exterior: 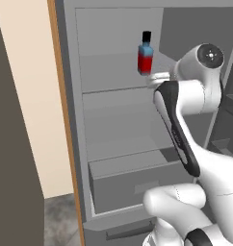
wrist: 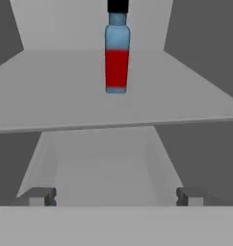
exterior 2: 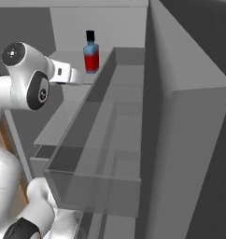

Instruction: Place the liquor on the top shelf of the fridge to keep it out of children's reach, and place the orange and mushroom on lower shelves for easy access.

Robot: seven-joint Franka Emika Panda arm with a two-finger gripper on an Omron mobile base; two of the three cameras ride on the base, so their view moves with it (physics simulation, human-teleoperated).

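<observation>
A glossy white arm with rounded segments and black joint bands.

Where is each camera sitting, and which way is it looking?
Left base view: behind the arm on its left, facing into the tall grey fridge; the white arm rises at the lower right.
Right base view: behind the arm on its right, looking along the fridge's inside; the arm rises at the lower left.
Hand view: on the hand, looking along the open gripper at the top shelf.
All three share the small blue-and-red liquor bottle with a black cap, upright on that shelf.
</observation>
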